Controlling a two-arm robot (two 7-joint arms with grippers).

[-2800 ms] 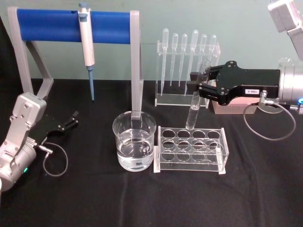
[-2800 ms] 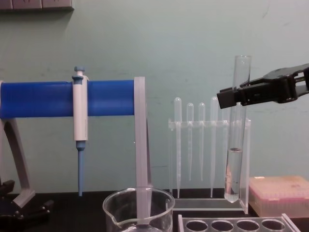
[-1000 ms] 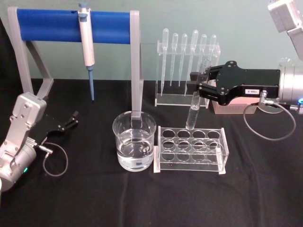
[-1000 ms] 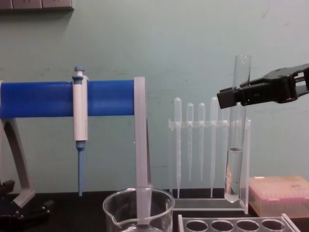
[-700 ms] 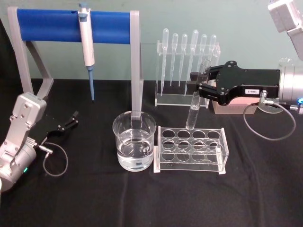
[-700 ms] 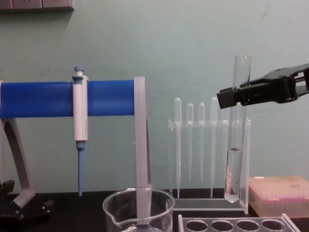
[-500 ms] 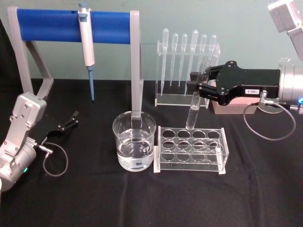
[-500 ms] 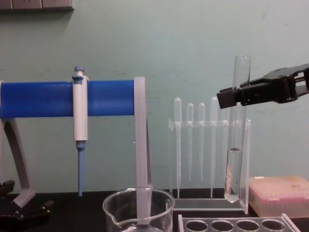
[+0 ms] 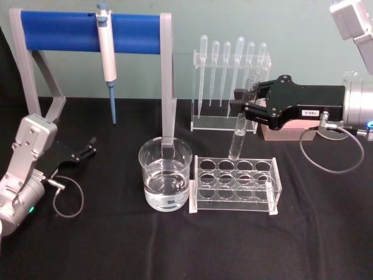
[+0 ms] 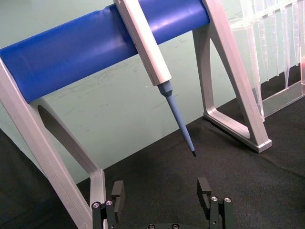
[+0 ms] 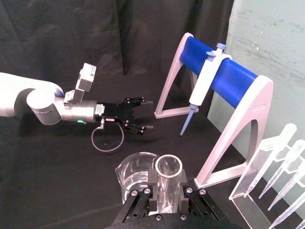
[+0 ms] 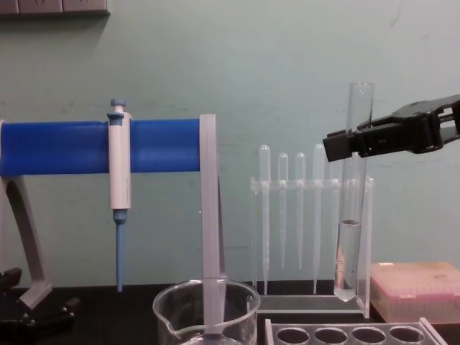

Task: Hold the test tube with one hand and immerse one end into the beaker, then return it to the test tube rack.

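— Test tube (image 9: 238, 140): where is it being kept, and by what is it being held?

— It is being clamped by its upper part between the closed-in fingers of the right gripper (image 9: 245, 108). It is nearly upright, with its rim standing above the gripper. Its round end is hanging below the gripper, just over the back row of the test tube rack (image 9: 233, 205) and clear of it. In the chest view some clear liquid is being carried in its lower part.

— How much of the task is being counted as done?

— The grasp is being counted as done. Whether the dip is already done cannot be told, so the tube is being judged either outbound to the beaker (image 9: 142, 166) or ready for lowering back into the rack. The beaker, partly filled, is standing below the gripper and out beyond its fingertips, just beside the rack's end; whether the two are touching cannot be told.

— What is being found around, and is anything getting in the way?

— Pipettes (image 9: 227, 70) are hanging in a clear stand close behind the tube. A pink box (image 12: 417, 287) is sitting under the gripper's body. Farther beyond the fingertips a pipettor (image 9: 106, 52) is hanging on a blue bar stand (image 9: 64, 26). The left gripper (image 9: 90, 147), fingers apart, is being kept just above the worktop (image 9: 175, 251), well past the beaker. Both the way down and the way across are being judged open, provided the beaker's rim is being cleared.
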